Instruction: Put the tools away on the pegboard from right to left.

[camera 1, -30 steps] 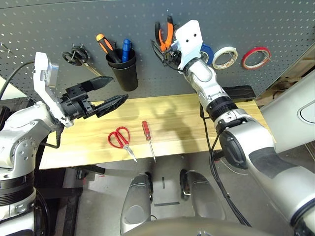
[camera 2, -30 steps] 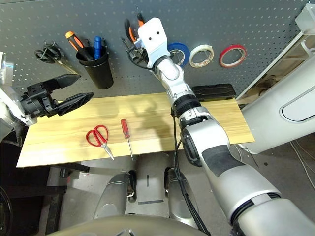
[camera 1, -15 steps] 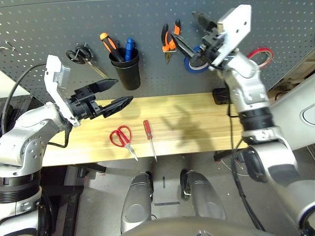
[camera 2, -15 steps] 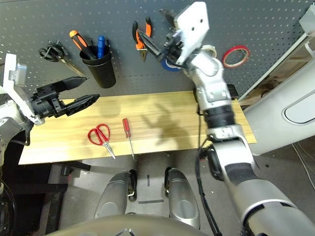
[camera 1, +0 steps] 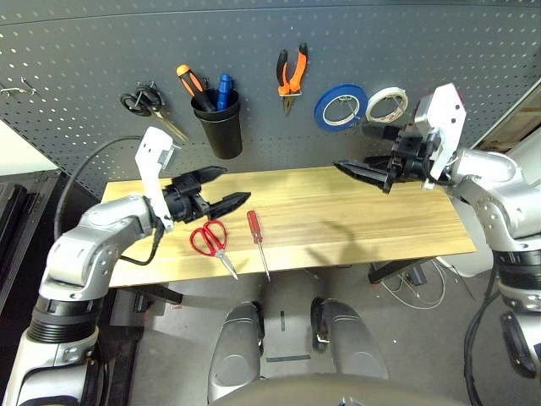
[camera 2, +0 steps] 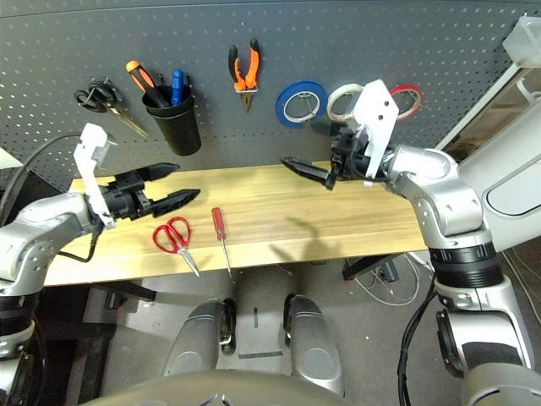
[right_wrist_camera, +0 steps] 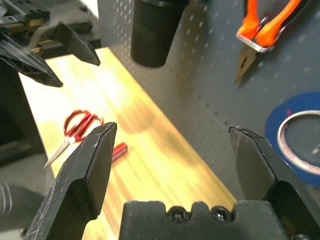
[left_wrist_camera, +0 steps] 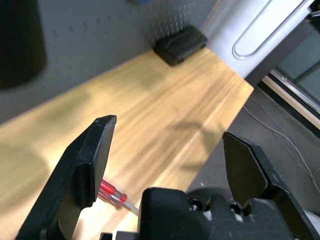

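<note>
Lying on the wooden table at lower centre of the head view are the 2 tools not yet put away: a red-handled screwdriver and, just left of it, red-handled scissors. Both look light and stiff; the screwdriver's thin smooth shaft would likely slip, so its red handle seems the better hold, and the scissors probably want gripping across the blades near the pivot. On the pegboard at upper centre hang the orange-and-black pliers, with the red tape ring at far right, partly behind the right gripper. Both grippers are spread wide and hold nothing. Compared with 1 second ago, the right gripper has left the pliers and pulled away to mid-right, and the left gripper has dropped closer to the scissors.
</note>
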Tool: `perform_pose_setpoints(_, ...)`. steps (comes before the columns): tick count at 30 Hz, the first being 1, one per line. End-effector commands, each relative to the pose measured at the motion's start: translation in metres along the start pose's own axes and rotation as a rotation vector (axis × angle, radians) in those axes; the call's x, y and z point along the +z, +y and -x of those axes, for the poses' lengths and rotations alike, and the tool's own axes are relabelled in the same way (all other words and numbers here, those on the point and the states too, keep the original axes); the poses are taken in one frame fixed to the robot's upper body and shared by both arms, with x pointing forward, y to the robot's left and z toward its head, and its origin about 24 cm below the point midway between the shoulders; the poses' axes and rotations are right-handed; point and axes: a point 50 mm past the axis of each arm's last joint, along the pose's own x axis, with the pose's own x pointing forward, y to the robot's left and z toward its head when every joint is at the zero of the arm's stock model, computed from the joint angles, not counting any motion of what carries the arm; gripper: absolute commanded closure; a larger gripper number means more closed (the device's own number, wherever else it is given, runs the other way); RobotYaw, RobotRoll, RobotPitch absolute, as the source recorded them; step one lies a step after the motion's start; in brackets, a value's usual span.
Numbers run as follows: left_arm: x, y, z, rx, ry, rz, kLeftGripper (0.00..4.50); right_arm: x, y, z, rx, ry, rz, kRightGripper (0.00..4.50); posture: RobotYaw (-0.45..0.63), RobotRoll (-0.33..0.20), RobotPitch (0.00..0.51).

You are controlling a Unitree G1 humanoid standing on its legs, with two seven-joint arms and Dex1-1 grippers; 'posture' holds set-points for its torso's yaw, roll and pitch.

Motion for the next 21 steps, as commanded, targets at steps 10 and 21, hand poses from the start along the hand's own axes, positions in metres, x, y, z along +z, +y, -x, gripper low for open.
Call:
perform_pose_setpoints(10, -0.055, 0.015, -0.064, 0.247, 0.267, 0.131, 0.0, -0.039, 0.013, 0.011, 0.043, 0.146, 0.055, 0.03, -0.08, 0.0, 0.12)
perform_pose_setpoints(21, -0.086, 0.011, -0.086, 0.327, 0.412, 0.23, 0.0, -0.079, 0.039, 0.042, 0.074, 0.27, 0.047, 0.03, -0.15, 0.0, 0.183)
